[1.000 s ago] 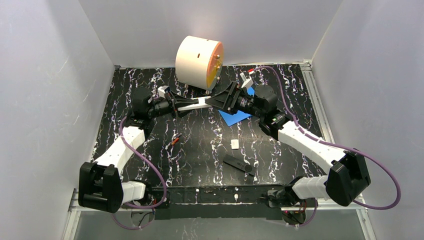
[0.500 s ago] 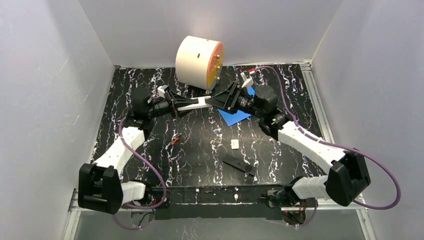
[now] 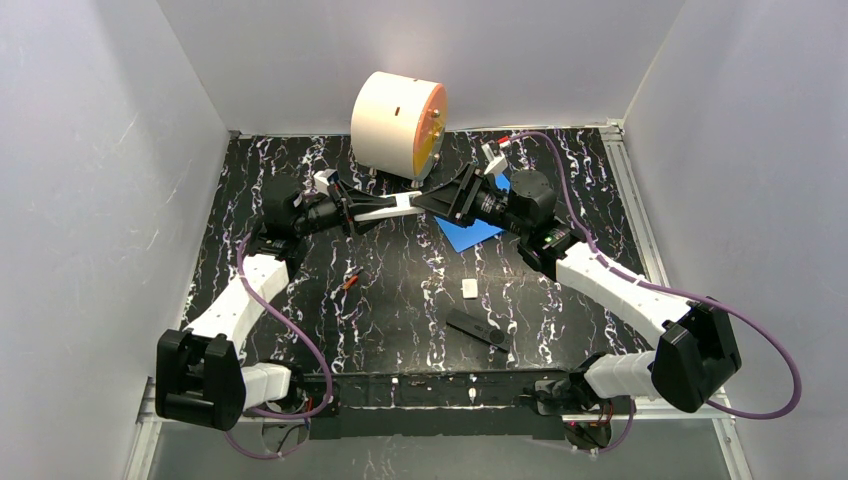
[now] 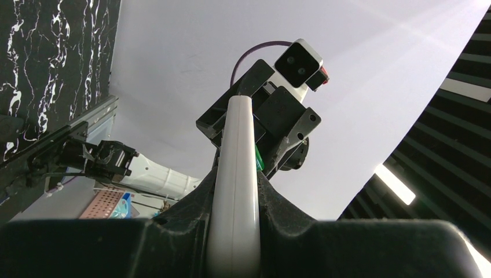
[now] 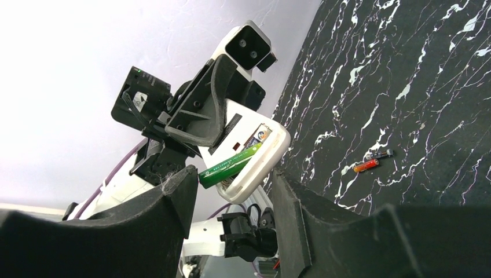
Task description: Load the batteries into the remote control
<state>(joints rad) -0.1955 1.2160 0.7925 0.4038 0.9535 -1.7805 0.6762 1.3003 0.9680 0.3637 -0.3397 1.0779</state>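
Note:
My left gripper (image 3: 372, 211) is shut on the white remote control (image 3: 392, 207), held in the air edge-on (image 4: 234, 191) between its fingers (image 4: 272, 202). The remote's open battery bay (image 5: 255, 152) faces the right wrist camera, and a green battery (image 5: 228, 167) sticks out of it at a slant. My right gripper (image 5: 234, 184) straddles that end: its left fingertip (image 5: 186, 180) touches the battery's end, and its other finger touches the remote's rim. Two loose batteries, one orange-red (image 5: 366, 165) and one dark (image 5: 379, 154), lie together on the table (image 3: 348, 281).
A small white battery cover (image 3: 469, 289) and a black remote (image 3: 477, 329) lie on the marbled table nearer the arm bases. A blue sheet (image 3: 470, 232) lies under my right arm. A cream and orange drum (image 3: 398, 125) stands at the back wall.
My right gripper's jaws have narrowed around the remote's end and the green battery. Both arms and the loose batteries have stayed where they were.

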